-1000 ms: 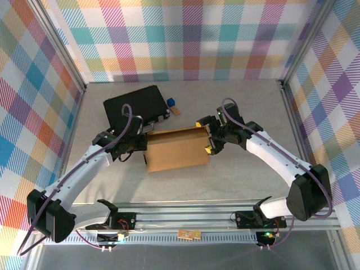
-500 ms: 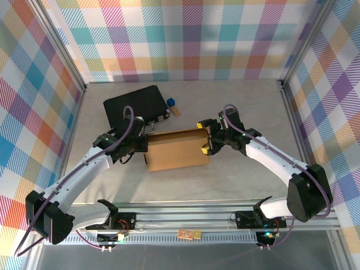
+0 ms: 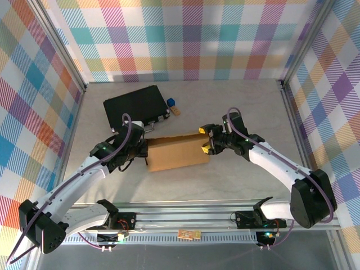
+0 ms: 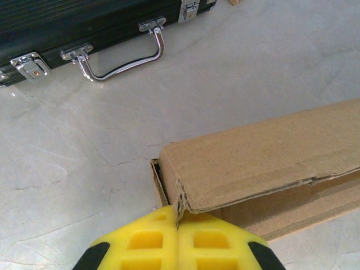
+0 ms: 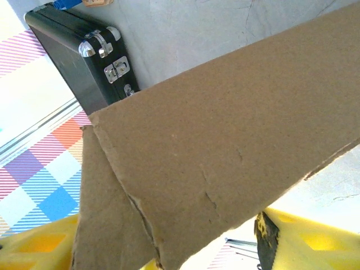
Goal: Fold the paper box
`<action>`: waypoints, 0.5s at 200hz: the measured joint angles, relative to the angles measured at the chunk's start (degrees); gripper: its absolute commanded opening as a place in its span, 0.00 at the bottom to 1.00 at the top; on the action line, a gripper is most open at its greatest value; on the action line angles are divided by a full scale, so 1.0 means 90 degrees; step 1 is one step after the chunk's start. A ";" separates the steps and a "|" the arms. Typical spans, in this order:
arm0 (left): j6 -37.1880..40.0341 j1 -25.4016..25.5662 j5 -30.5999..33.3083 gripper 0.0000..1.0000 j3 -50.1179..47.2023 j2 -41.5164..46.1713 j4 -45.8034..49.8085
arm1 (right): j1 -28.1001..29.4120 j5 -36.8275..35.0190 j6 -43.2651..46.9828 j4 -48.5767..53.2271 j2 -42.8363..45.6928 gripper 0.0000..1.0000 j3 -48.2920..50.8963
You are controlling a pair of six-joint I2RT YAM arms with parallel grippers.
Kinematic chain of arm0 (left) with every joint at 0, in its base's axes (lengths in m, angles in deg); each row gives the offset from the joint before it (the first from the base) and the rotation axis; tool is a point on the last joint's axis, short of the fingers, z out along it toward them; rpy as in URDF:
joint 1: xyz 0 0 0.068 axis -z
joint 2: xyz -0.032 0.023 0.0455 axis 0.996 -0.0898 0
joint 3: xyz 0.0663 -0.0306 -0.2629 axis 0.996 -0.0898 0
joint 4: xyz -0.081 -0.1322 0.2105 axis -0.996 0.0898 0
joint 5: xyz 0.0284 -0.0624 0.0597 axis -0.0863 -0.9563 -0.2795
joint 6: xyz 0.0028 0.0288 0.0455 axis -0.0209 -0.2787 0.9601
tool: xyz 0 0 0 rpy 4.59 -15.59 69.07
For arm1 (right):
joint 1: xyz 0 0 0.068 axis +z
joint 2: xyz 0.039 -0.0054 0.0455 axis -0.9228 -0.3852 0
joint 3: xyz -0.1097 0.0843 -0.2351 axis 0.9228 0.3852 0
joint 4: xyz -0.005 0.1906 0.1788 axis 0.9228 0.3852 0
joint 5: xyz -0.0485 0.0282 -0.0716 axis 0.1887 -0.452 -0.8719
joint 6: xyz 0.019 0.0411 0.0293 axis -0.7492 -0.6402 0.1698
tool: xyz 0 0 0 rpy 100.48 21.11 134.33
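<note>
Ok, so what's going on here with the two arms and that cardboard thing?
Two robot arms are folding a brown paper box that lies in the middle of the table. The left gripper is shut on a torn corner at the box's left end. The right gripper is open, its yellow fingers straddling the cardboard at the right end. The box looks only partly formed, with a gap under its top panel. A black case lies behind it, untouched.
</note>
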 measured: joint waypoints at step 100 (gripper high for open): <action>-0.0724 0.0211 -0.0223 0.57 -0.0063 0.0741 0.0287 | -0.0029 0.0051 0.0143 -0.0595 0.0284 0.62 0.0544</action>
